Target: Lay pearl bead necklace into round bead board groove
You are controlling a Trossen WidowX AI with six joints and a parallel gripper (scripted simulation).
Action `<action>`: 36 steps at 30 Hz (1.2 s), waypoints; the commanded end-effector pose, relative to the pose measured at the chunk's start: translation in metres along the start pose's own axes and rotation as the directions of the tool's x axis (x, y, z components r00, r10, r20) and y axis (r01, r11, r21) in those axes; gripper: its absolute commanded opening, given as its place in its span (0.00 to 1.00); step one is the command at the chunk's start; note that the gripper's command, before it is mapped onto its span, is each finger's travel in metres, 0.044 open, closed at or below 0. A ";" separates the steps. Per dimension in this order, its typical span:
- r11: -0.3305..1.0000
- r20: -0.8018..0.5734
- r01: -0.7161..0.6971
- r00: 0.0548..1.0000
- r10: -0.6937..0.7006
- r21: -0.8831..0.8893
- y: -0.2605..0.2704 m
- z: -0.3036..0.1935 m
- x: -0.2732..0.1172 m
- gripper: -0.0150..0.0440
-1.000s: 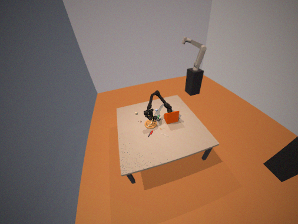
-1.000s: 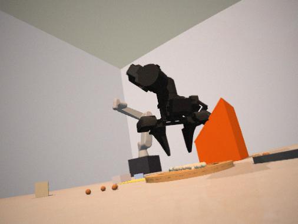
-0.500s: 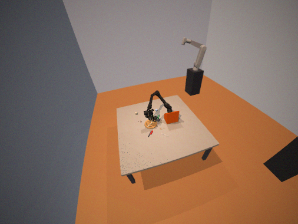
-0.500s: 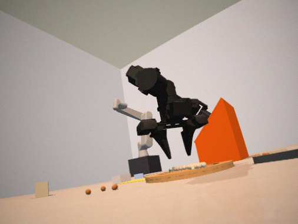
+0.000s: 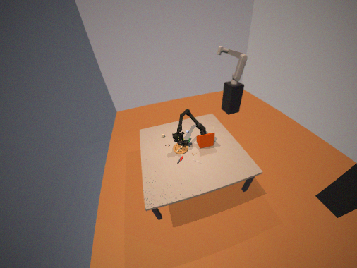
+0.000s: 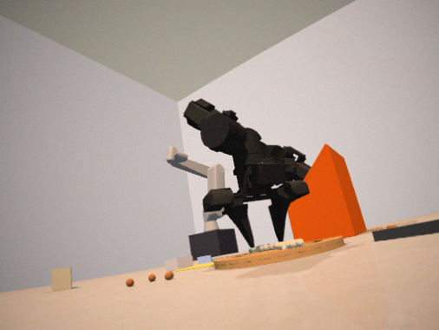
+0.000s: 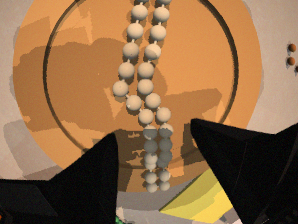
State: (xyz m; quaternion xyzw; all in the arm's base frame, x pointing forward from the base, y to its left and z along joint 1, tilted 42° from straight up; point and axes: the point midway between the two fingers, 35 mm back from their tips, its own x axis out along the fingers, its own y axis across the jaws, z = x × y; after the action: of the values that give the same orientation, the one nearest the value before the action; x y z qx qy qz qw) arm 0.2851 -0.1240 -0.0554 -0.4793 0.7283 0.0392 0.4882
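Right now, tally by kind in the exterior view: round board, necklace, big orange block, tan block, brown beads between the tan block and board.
Round board: 1
Necklace: 1
Orange block: 1
Tan block: 1
Brown beads: 3
Total: 7

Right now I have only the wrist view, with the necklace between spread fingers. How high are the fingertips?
Observer: In the exterior view, the gripper has its fingertips low over the board; I can't tell whether they touch it.

Operator: Anything tall nearby?

Observer: Yes, an upright orange block, right of the board in the top view.

Operator: And off my frame, something low?

Observer: A red and dark tool lies on the table, below the board in the top view.
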 end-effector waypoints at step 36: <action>1.000 -0.003 -0.002 1.000 0.002 -0.003 0.001 -0.001 0.005 0.25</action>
State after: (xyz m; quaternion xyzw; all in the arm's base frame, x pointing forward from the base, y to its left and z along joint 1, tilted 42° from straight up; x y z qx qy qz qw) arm 0.2827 -0.1267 -0.0593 -0.4795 0.7301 0.0414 0.4851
